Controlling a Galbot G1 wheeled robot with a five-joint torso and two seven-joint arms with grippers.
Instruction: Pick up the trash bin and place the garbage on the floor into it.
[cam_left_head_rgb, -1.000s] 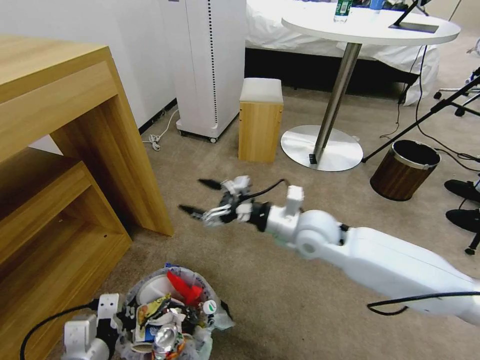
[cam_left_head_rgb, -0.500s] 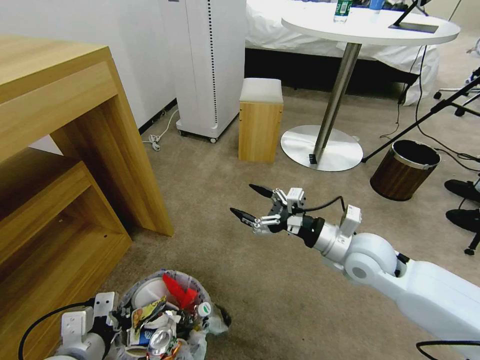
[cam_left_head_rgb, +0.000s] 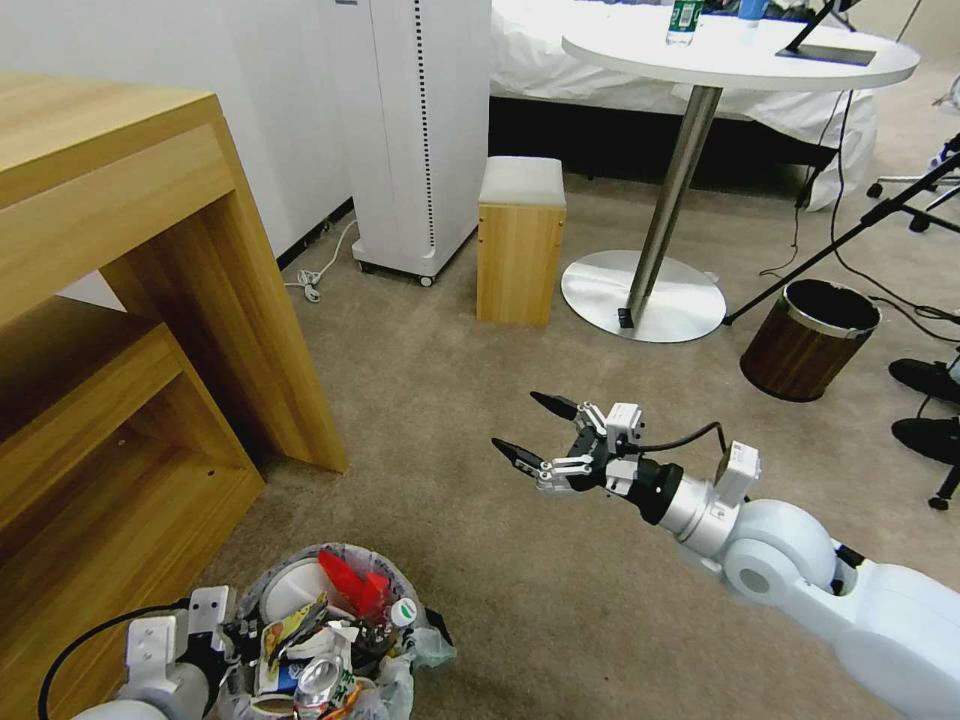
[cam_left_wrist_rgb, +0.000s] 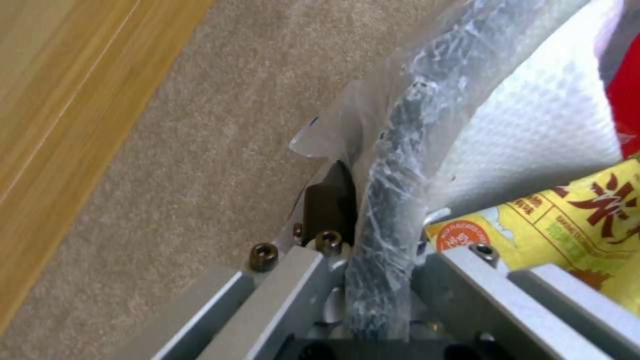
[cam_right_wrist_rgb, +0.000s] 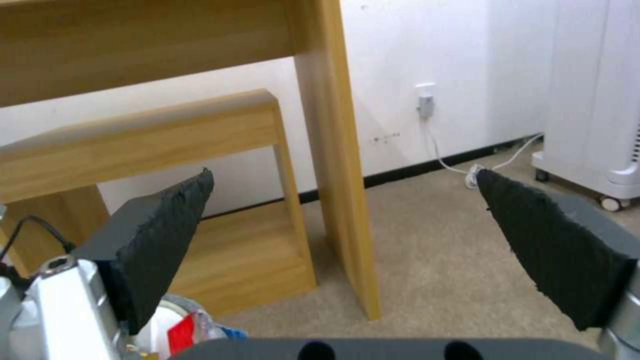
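The trash bin (cam_left_head_rgb: 330, 640) sits low at the robot's left, close to the foot of the light wooden desk (cam_left_head_rgb: 150, 300), its clear crinkled bag bunched over the rim and packed with garbage (cam_left_head_rgb: 320, 650) — a white tissue (cam_left_wrist_rgb: 533, 145), a red wrapper (cam_left_head_rgb: 350, 590), a yellow printed packet (cam_left_wrist_rgb: 567, 220), a crushed can (cam_left_head_rgb: 322, 680) and a green-and-white bottle cap (cam_left_head_rgb: 404, 612) all lie inside.

The left gripper (cam_left_wrist_rgb: 380, 260) is clamped on the bin's rim: in the left wrist view the bagged rim runs straight down between the metal jaws, which pinch it from both sides (one dark fingertip (cam_left_wrist_rgb: 330, 200) shows on the outer side, against the plastic).

The right gripper (cam_left_head_rgb: 535, 432) hangs above bare beige carpet (cam_left_head_rgb: 450, 380), well apart from the bin and to its right, with the arm stretching in from the lower right. Its two black-padded fingers (cam_right_wrist_rgb: 160, 240) are spread wide with nothing between them, pointing toward the desk.

A brown wood-grain bin with a metal rim (cam_left_head_rgb: 808, 338) stands farther off on the right, near the round base of a white pedestal table (cam_left_head_rgb: 740, 55).
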